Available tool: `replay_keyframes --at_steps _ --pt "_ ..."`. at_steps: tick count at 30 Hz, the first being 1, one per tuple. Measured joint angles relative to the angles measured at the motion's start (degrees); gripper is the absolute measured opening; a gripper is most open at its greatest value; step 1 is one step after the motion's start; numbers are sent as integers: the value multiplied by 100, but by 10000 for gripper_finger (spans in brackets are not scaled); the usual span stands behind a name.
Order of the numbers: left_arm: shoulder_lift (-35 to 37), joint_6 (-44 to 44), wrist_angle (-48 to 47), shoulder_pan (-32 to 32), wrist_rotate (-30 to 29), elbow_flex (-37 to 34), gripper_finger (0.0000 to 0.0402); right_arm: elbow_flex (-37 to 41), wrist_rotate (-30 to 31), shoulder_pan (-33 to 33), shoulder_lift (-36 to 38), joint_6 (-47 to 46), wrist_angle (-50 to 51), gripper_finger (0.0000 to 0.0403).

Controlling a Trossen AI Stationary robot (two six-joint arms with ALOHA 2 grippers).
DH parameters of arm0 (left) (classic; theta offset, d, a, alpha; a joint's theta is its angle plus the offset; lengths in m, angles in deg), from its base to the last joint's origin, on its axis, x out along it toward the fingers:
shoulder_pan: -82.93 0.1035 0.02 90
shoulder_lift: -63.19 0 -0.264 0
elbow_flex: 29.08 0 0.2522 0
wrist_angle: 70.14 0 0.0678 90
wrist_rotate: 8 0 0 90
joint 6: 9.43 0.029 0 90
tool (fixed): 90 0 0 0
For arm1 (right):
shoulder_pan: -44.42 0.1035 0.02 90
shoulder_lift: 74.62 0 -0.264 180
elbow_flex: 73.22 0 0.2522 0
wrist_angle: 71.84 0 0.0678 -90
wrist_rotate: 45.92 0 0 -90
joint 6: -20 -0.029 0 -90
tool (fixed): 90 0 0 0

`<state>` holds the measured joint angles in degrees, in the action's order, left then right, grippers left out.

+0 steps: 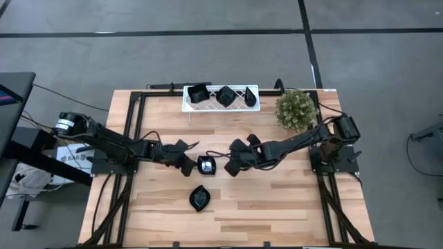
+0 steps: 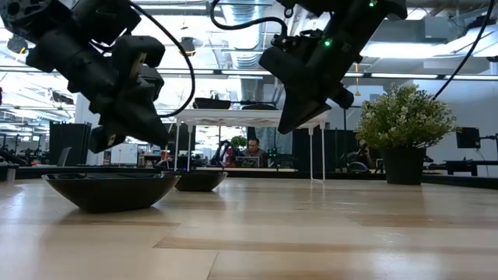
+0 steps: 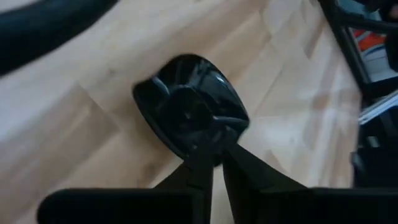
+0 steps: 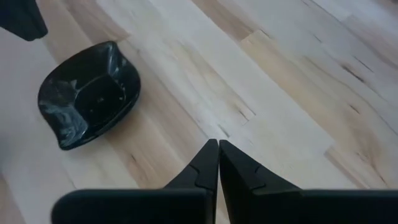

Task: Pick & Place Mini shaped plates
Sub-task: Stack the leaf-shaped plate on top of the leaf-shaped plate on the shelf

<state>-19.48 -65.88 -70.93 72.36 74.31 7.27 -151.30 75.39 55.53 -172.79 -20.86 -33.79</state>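
my left gripper hovers above the square plate, jaws starting to open; right gripper waits, jaws closed empty.

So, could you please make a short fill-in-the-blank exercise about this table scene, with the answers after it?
1. The white lattice tray holds ___ black plates.
2. Apart from the tray, ___ black plates lie on the wooden table.
3. The right gripper has its fingers ___ and holds nothing.
4. The potted plant stands near the table's far ___ corner in the high view.

Missing words: three; two; shut; right
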Motion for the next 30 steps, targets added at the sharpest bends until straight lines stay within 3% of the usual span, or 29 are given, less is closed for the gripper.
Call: replay_keyframes --at_steps 7,15,20,30 --pt "0 -980 48 -54 207 0 71 0 6 51 -1 93 2 8" --pt "2 -1053 -215 232 321 3 113 0 4 51 0 393 -31 8" --pt "0 -1053 -1072 547 339 0 118 0 4 50 0 395 -92 8" --pt "0 -1130 -551 561 497 7 118 0 15 49 0 395 -90 8"
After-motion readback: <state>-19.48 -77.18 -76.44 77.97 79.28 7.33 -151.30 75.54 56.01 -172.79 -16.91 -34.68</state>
